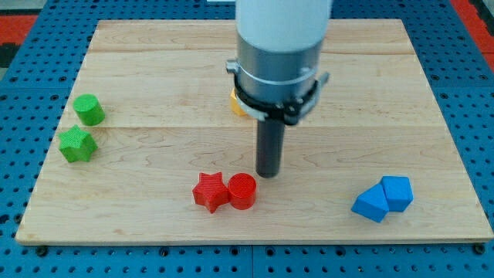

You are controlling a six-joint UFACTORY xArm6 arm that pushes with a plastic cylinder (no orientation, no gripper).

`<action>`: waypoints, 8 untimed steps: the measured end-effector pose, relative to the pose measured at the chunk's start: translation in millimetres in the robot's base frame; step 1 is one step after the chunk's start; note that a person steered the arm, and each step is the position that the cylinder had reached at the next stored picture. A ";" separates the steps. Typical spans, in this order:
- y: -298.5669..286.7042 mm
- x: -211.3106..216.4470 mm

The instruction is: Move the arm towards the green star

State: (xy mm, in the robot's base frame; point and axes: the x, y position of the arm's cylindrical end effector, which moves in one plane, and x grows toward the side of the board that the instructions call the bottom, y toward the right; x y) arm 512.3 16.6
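The surface (154,69) is a pale wooden board resting on a blue perforated base (475,116).

At the view's far left, the green cylinder (89,109) stands near the board's left edge. The green star (77,144) lies just beside it at roughly 7 o'clock; the two are close, and whether they touch cannot be determined.

Toward the centre, near the board's bottom edge, the red star (209,191) and the red cylinder (241,191) sit side by side and appear to touch, the cylinder at 3 o'clock from the star.

My tip (268,174) rests just beside the red cylinder, at about 1 o'clock from it, with a narrow gap visible. The green star is well apart from my tip, at about 9 o'clock. I carry no fingers, only a straight dark rod, so nothing is pinched or held.

A yellow block (237,103) is partly hidden behind my grey collar (278,73), at about 11 o'clock from my tip; its shape cannot be made out.

At the view's right, two blue blocks touch: an angular blue block (371,203) and, at 2 o'clock from it, a second blue block (397,191).

No containers are present on the surface.
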 end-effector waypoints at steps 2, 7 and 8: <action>-59.8 -11.4; -143.8 -4.1; -154.8 -3.6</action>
State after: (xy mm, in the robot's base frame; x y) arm 508.7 -138.2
